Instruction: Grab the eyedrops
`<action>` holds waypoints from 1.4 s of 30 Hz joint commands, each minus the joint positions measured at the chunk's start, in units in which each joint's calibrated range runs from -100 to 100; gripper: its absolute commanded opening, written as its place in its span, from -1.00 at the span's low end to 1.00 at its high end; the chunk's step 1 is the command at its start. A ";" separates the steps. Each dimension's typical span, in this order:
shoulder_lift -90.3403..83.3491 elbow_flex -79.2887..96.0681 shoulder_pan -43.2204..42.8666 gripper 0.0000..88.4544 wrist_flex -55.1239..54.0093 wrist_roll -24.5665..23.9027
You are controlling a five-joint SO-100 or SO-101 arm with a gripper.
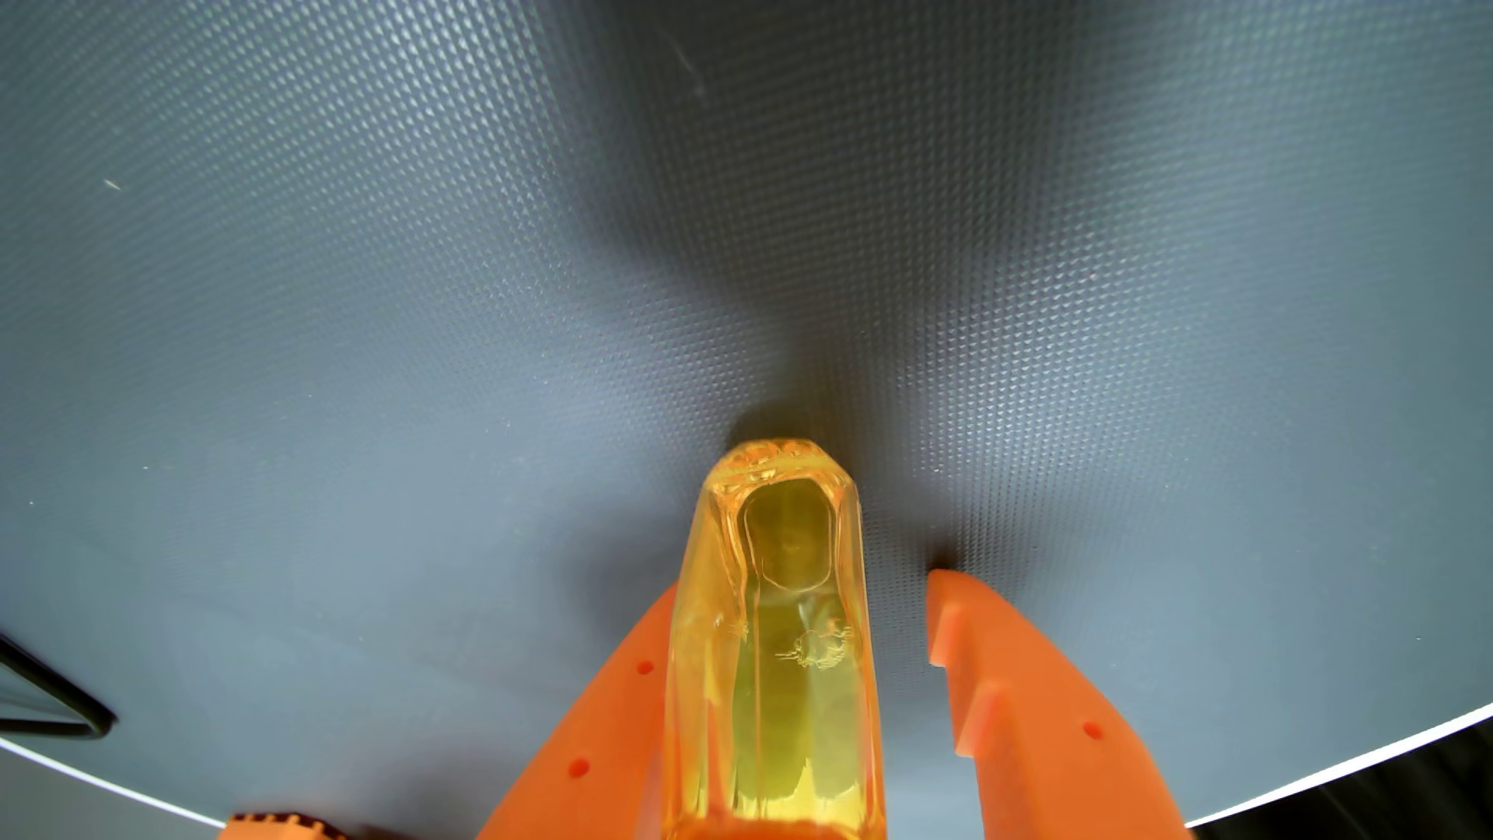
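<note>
At the bottom centre of the wrist view, you had the eyedrops (pixel 771 646) standing between the two orange fingers of the gripper (pixel 800 590). The bottle was clear amber-yellow with faceted sides, and its far end pointed toward the middle of the frame, close above the surface (pixel 404 283), or on it; you could not tell which. The left finger (pixel 598 727) lay against the bottle's left side, partly hidden behind it. The right finger (pixel 1018 711) stood a little apart from the bottle's right side, with a strip of grey showing between them. So the jaws were spread around the bottle and not pinching it from both sides.

The surface was a dark grey mat with a fine dotted texture, and it filled most of the frame. A soft shadow ran from the bottle toward the upper middle. At the lower left edge a thin black wire (pixel 56 703) curved across the mat. The pale edge of the mat (pixel 1333 771) showed at the lower right.
</note>
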 commanded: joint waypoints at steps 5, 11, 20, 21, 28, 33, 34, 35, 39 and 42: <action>-1.04 -0.66 -0.25 -0.65 -1.53 0.04; -1.12 -0.75 -0.83 -0.66 -1.53 -0.59; -1.04 -0.66 -0.67 -0.97 -1.53 -0.64; -1.04 -0.66 -0.58 -0.99 -1.53 -0.64; -1.12 -0.66 -0.50 -0.99 -1.62 -0.23; -1.38 -0.66 -0.33 -0.99 -1.53 3.07; -1.72 -0.66 -0.25 -0.99 -1.53 4.54; -2.23 -0.66 -0.17 -0.99 -1.62 6.11; -6.22 0.33 0.41 -0.99 -1.01 10.61; -9.27 1.05 0.33 -0.99 0.72 12.65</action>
